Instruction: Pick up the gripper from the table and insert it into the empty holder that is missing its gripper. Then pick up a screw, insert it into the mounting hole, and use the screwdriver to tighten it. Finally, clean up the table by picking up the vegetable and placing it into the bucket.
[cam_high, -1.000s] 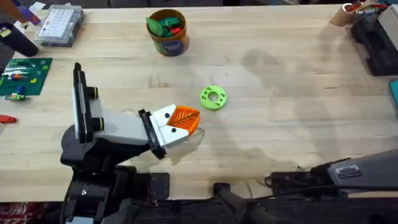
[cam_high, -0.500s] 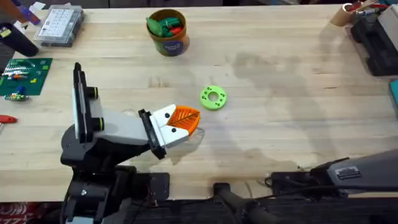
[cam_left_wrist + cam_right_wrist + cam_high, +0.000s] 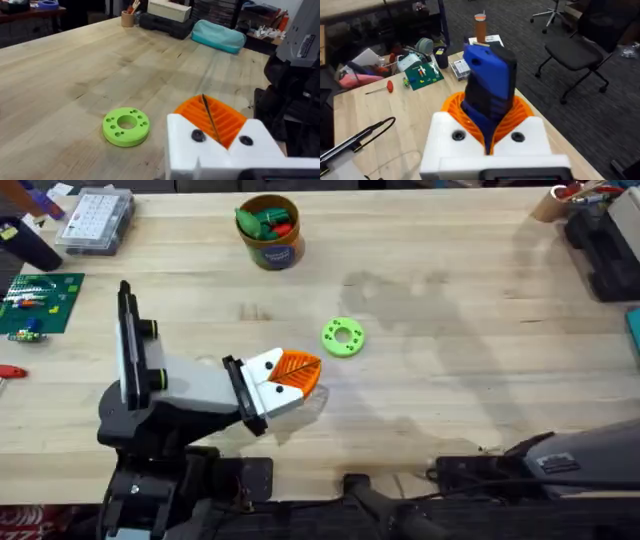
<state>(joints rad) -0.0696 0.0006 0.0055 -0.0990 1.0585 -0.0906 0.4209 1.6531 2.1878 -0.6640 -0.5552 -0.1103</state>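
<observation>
Blue plastic marks the screwdriver (image 3: 489,90), which is pinched between the orange ribbed pads (image 3: 517,112) of the right gripper (image 3: 489,131) and held upright in the right wrist view. In the overhead view the right arm (image 3: 570,460) is seen at about 4 o'clock, low at the table (image 3: 450,310) edge.

Pressed together with no gap and nothing between them is how the left gripper (image 3: 297,375) fingers are seen, near the centre of the overhead view. A green ring (image 3: 343,337) lies on the table just beside the fingertips, toward 1 o'clock from them, apart and untouched.

At 12 o'clock the bucket (image 3: 270,232) stands upright, with a green and red item (image 3: 264,222) already inside it. No loose screw can be made out.

Risks from this state, as judged:
- The screwdriver is gripped low on its body, so it may tilt or slip if the arm is swung quickly. The bit is hidden, so its alignment cannot be checked.
- The ring may be nudged if the left gripper is advanced with its fingers shut.
- The clutter at 9 to 10 o'clock, a circuit board (image 3: 38,302) and a parts box (image 3: 95,220), may be struck by a wide left-arm sweep.
</observation>
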